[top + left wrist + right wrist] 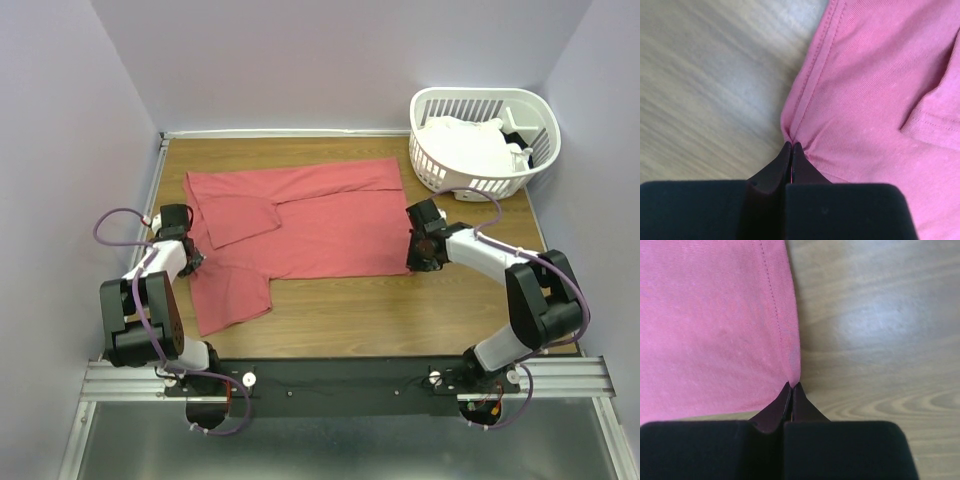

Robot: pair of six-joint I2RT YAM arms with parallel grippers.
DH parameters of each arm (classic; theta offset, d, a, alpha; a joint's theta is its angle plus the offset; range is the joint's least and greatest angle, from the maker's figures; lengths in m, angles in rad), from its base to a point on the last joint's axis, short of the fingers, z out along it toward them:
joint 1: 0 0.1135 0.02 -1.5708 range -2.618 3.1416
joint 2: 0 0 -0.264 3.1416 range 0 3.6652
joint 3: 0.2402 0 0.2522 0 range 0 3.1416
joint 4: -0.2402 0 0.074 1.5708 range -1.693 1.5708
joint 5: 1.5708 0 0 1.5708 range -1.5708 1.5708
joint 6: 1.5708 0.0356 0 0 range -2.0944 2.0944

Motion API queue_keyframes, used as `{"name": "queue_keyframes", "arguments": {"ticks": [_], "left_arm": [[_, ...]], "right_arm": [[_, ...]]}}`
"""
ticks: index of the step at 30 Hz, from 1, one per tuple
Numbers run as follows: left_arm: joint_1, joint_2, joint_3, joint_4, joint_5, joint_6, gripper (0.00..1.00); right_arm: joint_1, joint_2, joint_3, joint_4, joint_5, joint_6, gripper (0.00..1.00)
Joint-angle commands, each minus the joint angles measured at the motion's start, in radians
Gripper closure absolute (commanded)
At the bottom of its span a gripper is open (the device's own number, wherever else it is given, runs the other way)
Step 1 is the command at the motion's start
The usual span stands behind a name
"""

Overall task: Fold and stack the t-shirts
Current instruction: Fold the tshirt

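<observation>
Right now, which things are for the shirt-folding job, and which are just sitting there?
For the job:
red t-shirt, spread flat
white t-shirts, in a heap
left gripper and right gripper, each shut on the red t-shirt's edge

Just sitting there:
laundry basket, holding the white ones
table

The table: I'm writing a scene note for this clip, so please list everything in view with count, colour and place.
coral-red t-shirt: one, coral-red, spread flat mid-table, one sleeve folded over the body
white t-shirts: number cannot be told, white, bundled inside the basket
laundry basket: one, white slatted plastic, far right corner of the table
table: one, brown wood grain, under everything
left gripper: one, black, shut on the coral-red t-shirt's left edge
right gripper: one, black, shut on the coral-red t-shirt's near right corner
</observation>
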Motion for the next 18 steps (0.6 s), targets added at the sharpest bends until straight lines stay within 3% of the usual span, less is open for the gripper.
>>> {"name": "queue_keyframes", "arguments": {"ticks": [1, 18], "left_arm": [[0.01, -0.056, -0.006, -0.061, -0.016, -0.044, 1.0], [0.014, 0.017, 0.255, -0.178, 0.006, -0.001, 1.0]], "right_arm": [[-0.014, -0.033, -0.007, -0.142, 0.046, -0.036, 0.99], [-0.06, 0.118, 0.34, -0.22, 0.055, -0.125, 0.99]]}}
